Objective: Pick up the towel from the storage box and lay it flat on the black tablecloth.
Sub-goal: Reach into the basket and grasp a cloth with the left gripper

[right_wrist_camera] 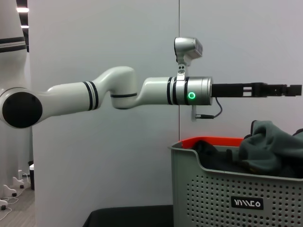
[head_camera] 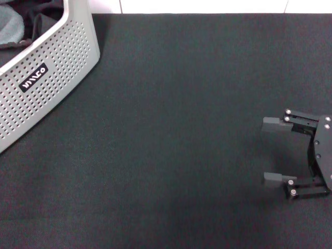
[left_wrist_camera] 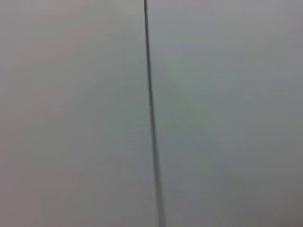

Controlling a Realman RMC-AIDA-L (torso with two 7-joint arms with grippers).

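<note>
The storage box [head_camera: 46, 83] stands at the far left of the black tablecloth [head_camera: 171, 129]; it also shows in the right wrist view [right_wrist_camera: 227, 194]. The grey-green towel [right_wrist_camera: 272, 142] lies bunched in the box and rises over its rim; a corner of it shows in the head view [head_camera: 8, 26]. My left gripper [right_wrist_camera: 281, 89] is held level in the air above the box, clear of the towel, and is out of the head view. My right gripper [head_camera: 268, 151] is open and empty, low over the tablecloth at the right.
A plain black cloth [head_camera: 39, 18] lies in the box beside the towel. An orange-red edge [right_wrist_camera: 213, 141] shows at the box's far rim. A white wall [head_camera: 207, 5] runs behind the table. The left wrist view shows only wall [left_wrist_camera: 71, 113].
</note>
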